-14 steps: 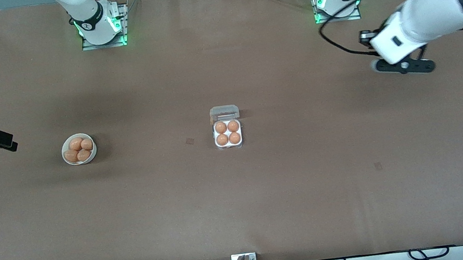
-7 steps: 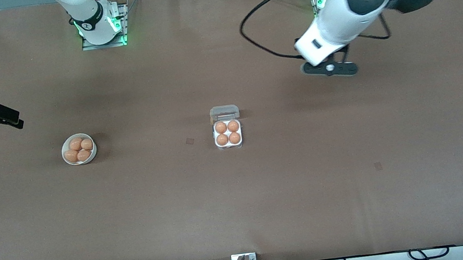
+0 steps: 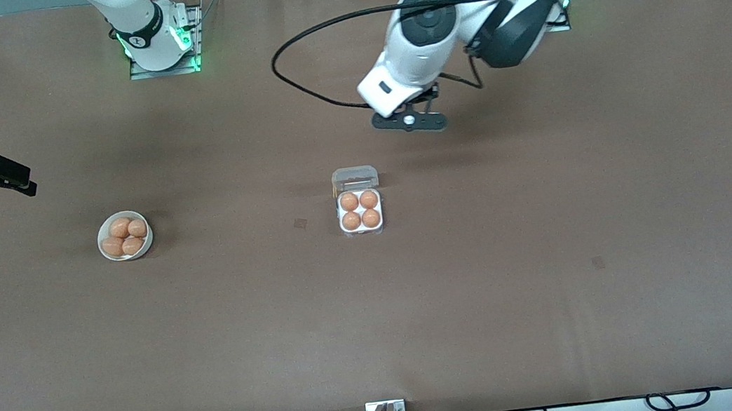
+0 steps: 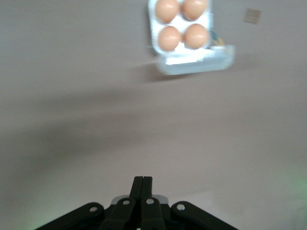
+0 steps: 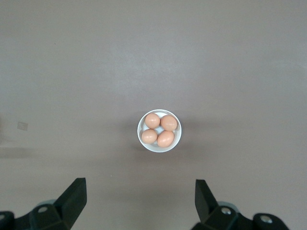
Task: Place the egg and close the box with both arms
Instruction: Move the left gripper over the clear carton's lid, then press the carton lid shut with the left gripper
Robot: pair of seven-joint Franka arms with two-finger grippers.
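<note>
The box [image 3: 362, 231] sits mid-table with its clear lid [image 3: 354, 177] standing open; four orange-brown eggs [image 3: 349, 201] fill its wells. My left gripper [image 3: 410, 122] is shut and empty, up over the bare table between the left arm's base and the box. In the left wrist view its closed fingers [image 4: 142, 179] point toward the box [image 4: 151, 24] and lid [image 4: 196, 63]. My right gripper [image 3: 16, 182] is open and empty, high over the right arm's end of the table. The right wrist view shows its gripper [image 5: 140, 184] spread wide above the bowl.
A round white bowl [image 3: 146, 245] with several more eggs [image 3: 121, 228] stands toward the right arm's end of the table; it also shows in the right wrist view [image 5: 158, 148]. A black cable [image 3: 294, 87] loops from the left arm. The brown table [image 3: 490, 288] is flat.
The left arm has swung from the left arm's end of the table toward the middle, now close to the box. The right gripper has shifted slightly sideways and then held.
</note>
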